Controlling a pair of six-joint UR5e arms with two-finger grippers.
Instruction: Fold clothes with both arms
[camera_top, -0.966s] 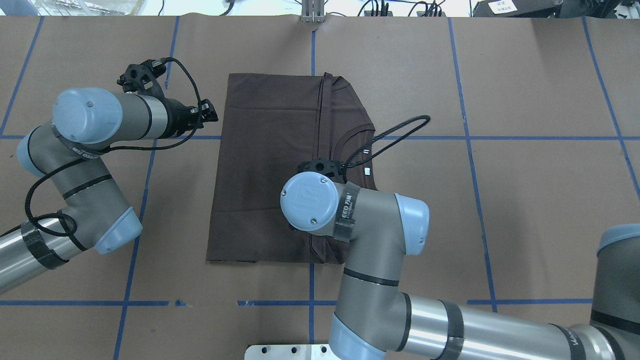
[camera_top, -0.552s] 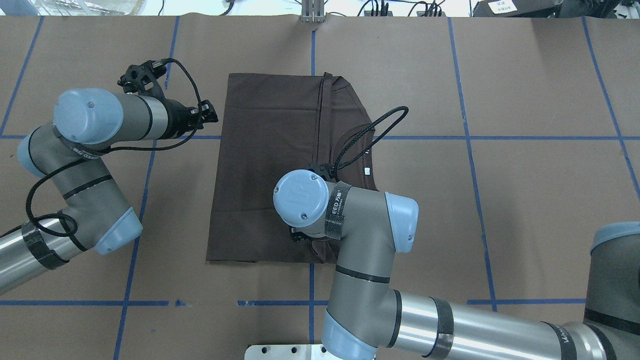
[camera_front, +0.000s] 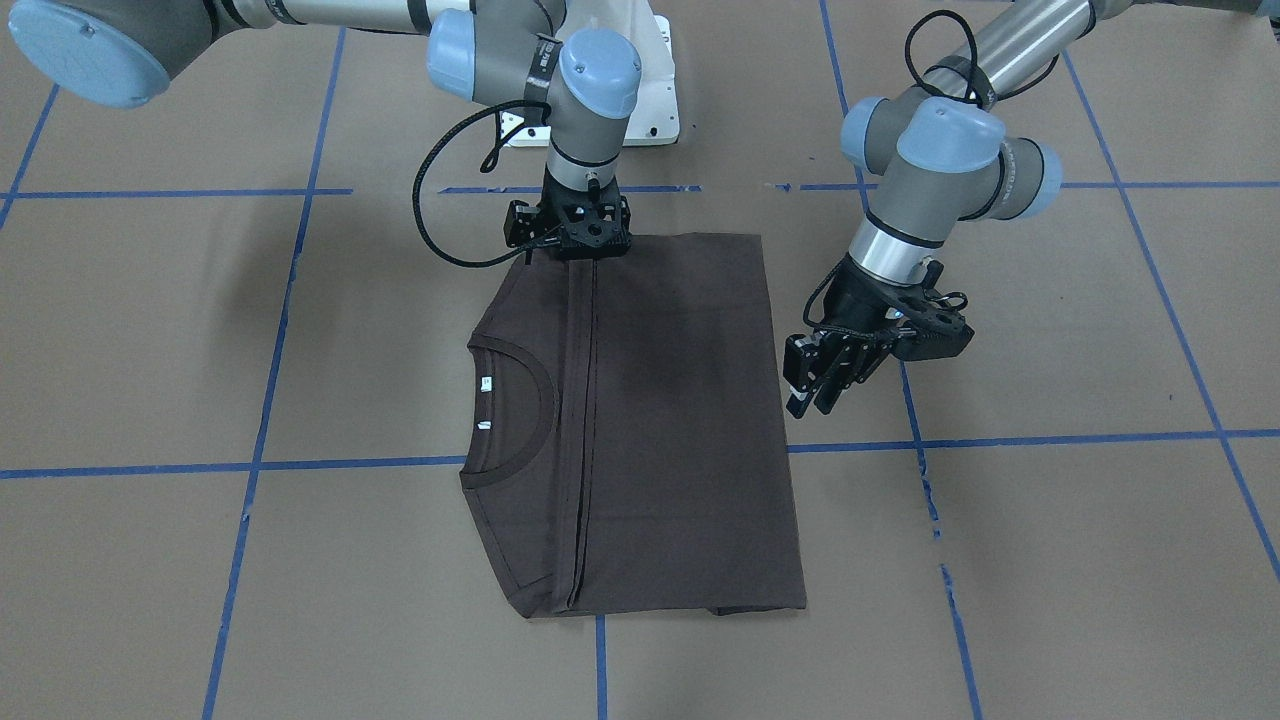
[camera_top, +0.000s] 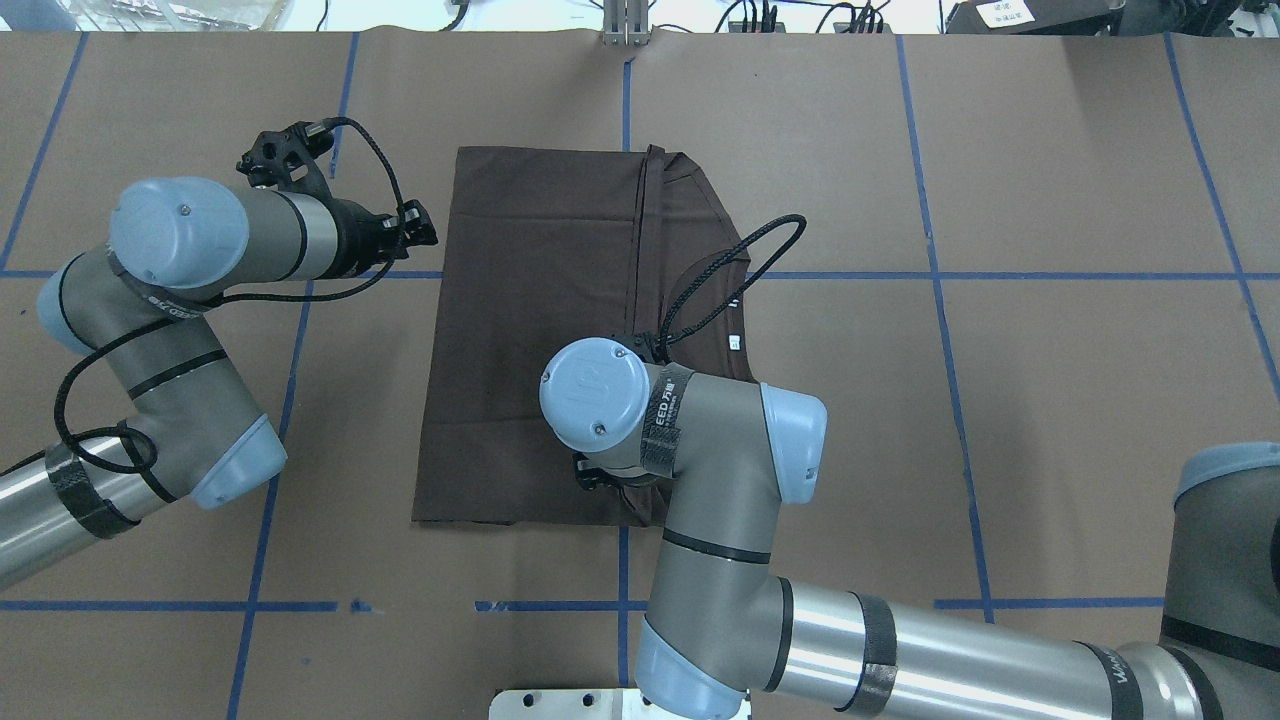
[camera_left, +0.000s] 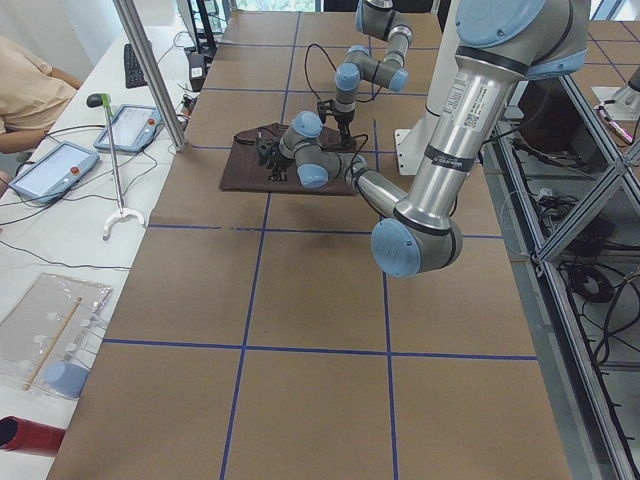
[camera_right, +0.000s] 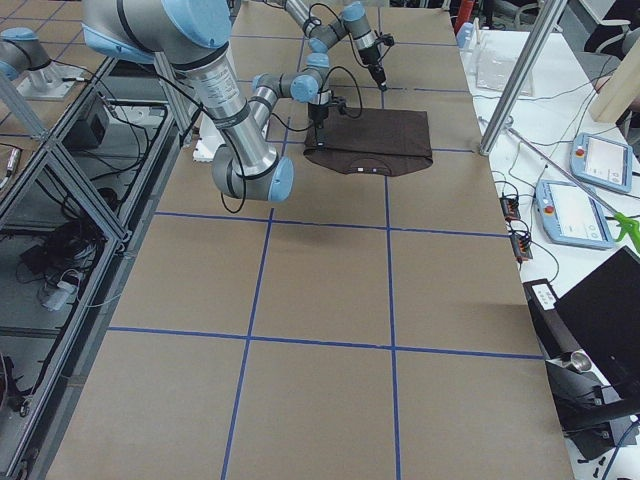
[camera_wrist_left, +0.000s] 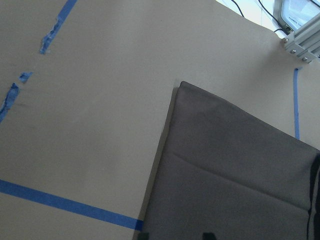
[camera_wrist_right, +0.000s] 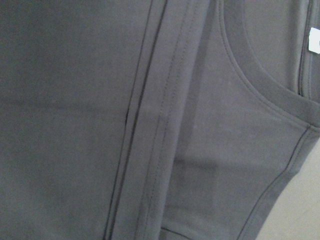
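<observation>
The right gripper (camera_front: 572, 250) is pointing straight down at the T-shirt (camera_front: 670, 400) in the front-facing view, over the shirt's robot-side edge where the folded-in strip is running. Its fingers are hiding under the wrist, so I cannot tell whether they are spread or pinching cloth. The left gripper (camera_front: 818, 385) is hanging just beside the shirt's hem side, apart from the cloth and carrying nothing. The shirt is lying flat on the surface (camera_front: 200, 330), already folded lengthwise, with its collar (camera_front: 552, 400) on the side away from the left gripper.

From overhead, the right wrist is covering the shirt's robot-side edge. Against a second ago, it has been shifting toward that edge and the hem side, and its cable (camera_top: 775, 235) loop has been drawing in over the collar. The left arm and the shirt are sitting as they were.

The side views are showing both grippers too small to judge.

The left wrist camera is showing two fingertips (camera_wrist_left: 207, 235) set apart, with the shirt's corner ahead of them. The right wrist camera is showing cloth, seams, a white label and a corner of bare table.

The right gripper is probably settling for a grasp on the near edge. The next move is calling for a pinch through all layers there, with the left gripper closing in on the hem.
</observation>
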